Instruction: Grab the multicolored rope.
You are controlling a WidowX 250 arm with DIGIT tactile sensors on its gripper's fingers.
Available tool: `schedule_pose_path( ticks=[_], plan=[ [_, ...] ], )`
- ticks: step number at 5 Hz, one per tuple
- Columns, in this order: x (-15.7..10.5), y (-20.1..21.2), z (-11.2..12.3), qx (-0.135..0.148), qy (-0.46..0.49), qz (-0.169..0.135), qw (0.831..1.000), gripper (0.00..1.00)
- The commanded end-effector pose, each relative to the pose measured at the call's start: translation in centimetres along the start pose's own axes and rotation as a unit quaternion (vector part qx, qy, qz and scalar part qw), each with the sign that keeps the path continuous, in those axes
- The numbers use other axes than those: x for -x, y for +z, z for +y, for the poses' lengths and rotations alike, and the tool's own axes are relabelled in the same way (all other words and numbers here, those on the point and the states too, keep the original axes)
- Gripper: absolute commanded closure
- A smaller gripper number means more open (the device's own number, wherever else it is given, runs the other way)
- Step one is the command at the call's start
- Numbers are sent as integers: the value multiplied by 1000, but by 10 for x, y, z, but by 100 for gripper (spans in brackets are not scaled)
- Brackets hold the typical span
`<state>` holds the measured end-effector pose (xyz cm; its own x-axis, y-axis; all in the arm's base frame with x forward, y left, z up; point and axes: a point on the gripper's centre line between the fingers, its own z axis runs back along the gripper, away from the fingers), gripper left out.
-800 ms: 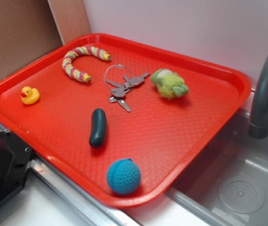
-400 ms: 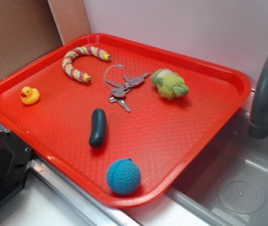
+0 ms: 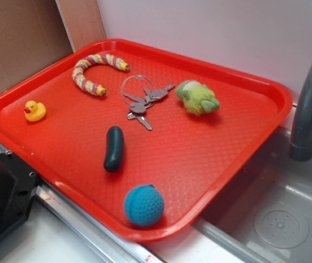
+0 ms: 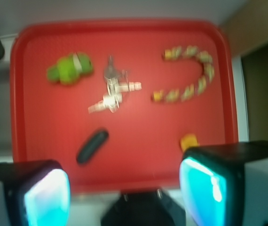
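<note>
The multicolored rope (image 3: 93, 70) lies bent in a hook at the far left of the red tray (image 3: 243, 87). In the wrist view the rope (image 4: 190, 75) is at the upper right, blurred. My gripper (image 4: 124, 193) is wide open and empty, its two fingers (image 4: 47, 195) at the bottom of the wrist view, high above the tray's near edge and far from the rope. The gripper does not show in the exterior view.
On the tray lie a bunch of keys (image 3: 142, 98), a fuzzy green plush toy (image 3: 198, 97), a yellow rubber duck (image 3: 34, 110), a dark green pickle-shaped piece (image 3: 114, 148) and a blue ball (image 3: 144, 205). A grey sink (image 3: 276, 219) and faucet (image 3: 309, 104) are at the right.
</note>
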<state>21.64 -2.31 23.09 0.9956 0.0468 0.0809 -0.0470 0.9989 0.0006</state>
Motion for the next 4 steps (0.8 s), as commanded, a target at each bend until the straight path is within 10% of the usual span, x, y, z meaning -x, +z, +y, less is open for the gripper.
schedule_pose_path(
  ticks=[1,4],
  plan=[
    [-48,-41,50,4,-243,10,970,0],
    [-60,-94,60,6,-582,59,811,0]
  ],
)
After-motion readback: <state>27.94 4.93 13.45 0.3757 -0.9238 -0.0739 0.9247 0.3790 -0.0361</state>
